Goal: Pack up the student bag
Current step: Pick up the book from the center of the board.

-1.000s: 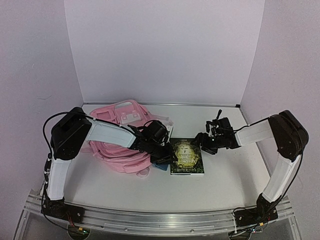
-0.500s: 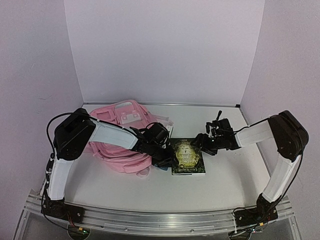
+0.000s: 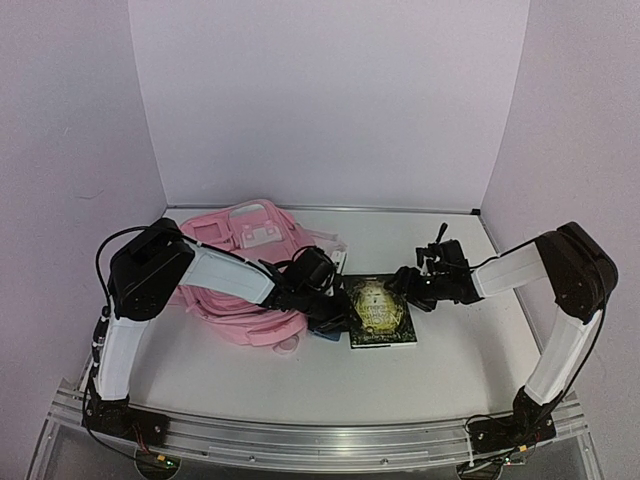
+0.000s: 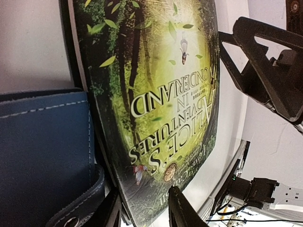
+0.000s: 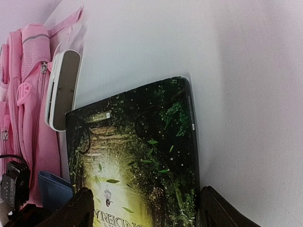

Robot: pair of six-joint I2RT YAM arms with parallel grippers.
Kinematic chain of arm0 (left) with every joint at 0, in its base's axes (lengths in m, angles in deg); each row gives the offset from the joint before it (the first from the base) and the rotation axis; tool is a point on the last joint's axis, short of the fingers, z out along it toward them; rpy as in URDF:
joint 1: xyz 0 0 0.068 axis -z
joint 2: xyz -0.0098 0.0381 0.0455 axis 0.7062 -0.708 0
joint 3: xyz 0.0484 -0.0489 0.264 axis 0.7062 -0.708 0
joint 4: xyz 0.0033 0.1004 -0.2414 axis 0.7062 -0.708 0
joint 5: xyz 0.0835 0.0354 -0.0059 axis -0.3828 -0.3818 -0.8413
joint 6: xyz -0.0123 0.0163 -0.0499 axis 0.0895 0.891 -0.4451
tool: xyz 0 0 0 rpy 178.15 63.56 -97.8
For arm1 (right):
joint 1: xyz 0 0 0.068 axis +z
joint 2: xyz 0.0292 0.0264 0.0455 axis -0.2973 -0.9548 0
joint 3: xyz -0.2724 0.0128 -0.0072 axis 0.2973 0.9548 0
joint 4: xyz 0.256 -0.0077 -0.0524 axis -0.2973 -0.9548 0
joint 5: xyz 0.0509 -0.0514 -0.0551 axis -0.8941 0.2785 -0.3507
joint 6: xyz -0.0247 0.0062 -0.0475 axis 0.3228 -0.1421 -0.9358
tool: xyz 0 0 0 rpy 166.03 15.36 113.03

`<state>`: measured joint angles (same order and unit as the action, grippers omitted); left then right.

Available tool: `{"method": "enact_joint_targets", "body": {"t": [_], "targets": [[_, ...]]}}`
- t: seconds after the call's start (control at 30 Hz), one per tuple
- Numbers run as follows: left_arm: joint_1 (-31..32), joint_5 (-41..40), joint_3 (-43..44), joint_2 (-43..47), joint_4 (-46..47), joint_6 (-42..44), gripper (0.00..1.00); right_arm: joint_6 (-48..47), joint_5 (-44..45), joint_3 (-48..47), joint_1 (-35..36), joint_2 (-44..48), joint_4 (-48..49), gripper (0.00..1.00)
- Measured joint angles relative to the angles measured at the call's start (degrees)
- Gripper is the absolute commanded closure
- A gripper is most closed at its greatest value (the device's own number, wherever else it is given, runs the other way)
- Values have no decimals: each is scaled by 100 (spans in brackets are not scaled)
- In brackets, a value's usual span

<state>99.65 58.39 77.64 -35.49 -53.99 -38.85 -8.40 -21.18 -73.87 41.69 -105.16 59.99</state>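
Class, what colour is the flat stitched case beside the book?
The stitched case is dark blue; best in left wrist view.

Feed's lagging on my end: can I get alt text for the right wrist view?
A green illustrated book lies flat on the white table under the open right hand. Left of it are the pink student bag, a white oblong object and a blue pouch.
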Motion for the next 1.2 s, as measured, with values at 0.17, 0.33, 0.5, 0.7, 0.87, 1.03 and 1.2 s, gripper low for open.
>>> {"method": "enact_joint_targets", "body": {"t": [0.17, 0.33, 0.5, 0.7, 0.87, 1.03, 1.2], "targets": [[0, -41, -92, 61, 324, -86, 68, 82, 119, 79, -10, 1, 168, 25], [0, -55, -97, 122, 681, -119, 69, 160, 154, 124, -12, 2, 268, 25], [0, -46, -96, 124, 1058, -229, 74, 234, 151, 136, -15, 2, 304, 25], [-2, -85, -94, 124, 1188, -347, 88, 322, 151, 170, -25, 7, 367, 25], [-5, -106, -94, 124, 1123, -537, 84, 360, 151, 218, -25, 38, 394, 25], [-29, -94, -94, 111, 980, -711, 77, 429, 144, 264, -25, 99, 356, 24], [-49, -15, -92, 2, 902, -816, 74, 472, 138, 265, -25, 109, 339, 24]]}}
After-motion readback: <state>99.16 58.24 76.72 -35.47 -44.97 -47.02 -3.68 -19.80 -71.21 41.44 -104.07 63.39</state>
